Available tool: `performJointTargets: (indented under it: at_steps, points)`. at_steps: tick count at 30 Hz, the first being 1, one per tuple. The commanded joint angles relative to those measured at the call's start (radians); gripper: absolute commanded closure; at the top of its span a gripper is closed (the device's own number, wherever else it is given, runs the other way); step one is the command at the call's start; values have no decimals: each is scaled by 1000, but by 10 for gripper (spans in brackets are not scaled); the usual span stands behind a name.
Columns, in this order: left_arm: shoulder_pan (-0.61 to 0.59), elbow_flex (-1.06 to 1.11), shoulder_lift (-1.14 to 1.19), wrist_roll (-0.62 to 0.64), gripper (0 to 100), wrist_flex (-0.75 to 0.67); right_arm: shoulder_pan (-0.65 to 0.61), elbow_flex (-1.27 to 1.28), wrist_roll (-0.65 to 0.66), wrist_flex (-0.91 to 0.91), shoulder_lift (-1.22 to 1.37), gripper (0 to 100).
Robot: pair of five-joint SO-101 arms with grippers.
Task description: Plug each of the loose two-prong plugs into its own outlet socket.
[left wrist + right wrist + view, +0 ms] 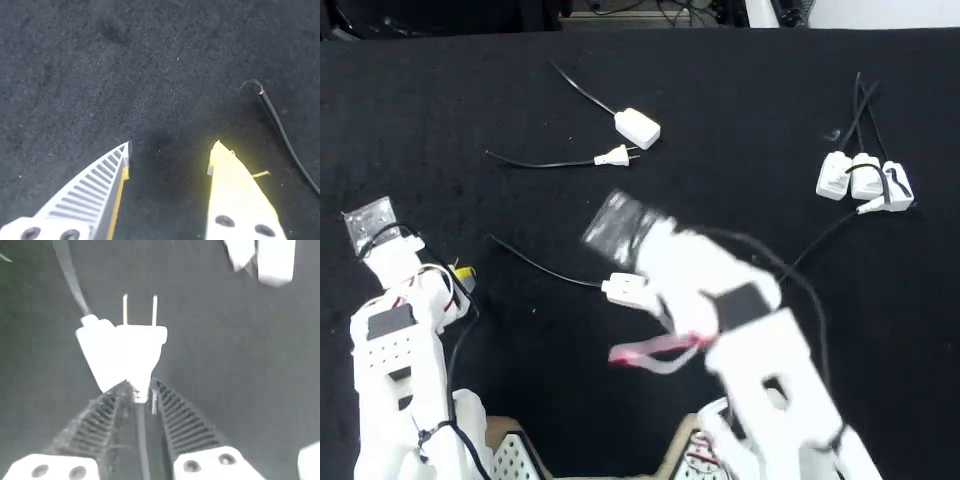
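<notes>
1. Right gripper: its fingers are clamped on the tail end of a white two-prong plug. The plug's cable runs back between the fingers, and both prongs point away from the wrist, bare and in no socket.
2. Reference item: a white outlet socket on the black table, with its black cable trailing away. The held plug sits just beside this outlet socket. Whether the two bodies touch cannot be told.
3. A second loose plug lies farther back on the table than the outlet socket. A second socket block lies just behind that plug, with a gap between them.
4. A group of white sockets with black cords lies well apart from the outlet socket, toward the far right of the high view.
5. Left gripper: its fingers are spread apart with nothing between them, above bare table. It is well to the left of the outlet socket. A black cable end lies near its yellow finger.
</notes>
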Motion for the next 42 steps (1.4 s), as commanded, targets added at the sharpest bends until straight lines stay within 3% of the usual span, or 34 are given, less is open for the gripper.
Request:
performJointTargets:
  at_steps: [1, 6, 11, 18, 22, 31, 36, 42]
  points:
    - [13, -117, -11, -55, 743, 103, -106, 25, -138, -123, -110, 988]
    - [15, -246, -11, -60, 744, 252, -130, 147, -307, -364, -51, 988]
    - [38, -269, -97, -61, 744, 265, -130, 217, -334, -491, 25, 988]
    - [349, -136, -520, -54, 744, 319, -130, 193, -341, -497, 124, 988]
    - [447, -39, -764, -55, 744, 324, -130, 193, -341, -497, 157, 988]
    - [579, 87, -921, -60, 744, 315, -155, 189, -342, -494, 157, 988]
    - [578, 79, -921, -60, 744, 281, -252, 191, -341, -491, 157, 988]
    - [567, 125, -919, -61, 743, 273, -262, 191, -341, -489, 157, 988]
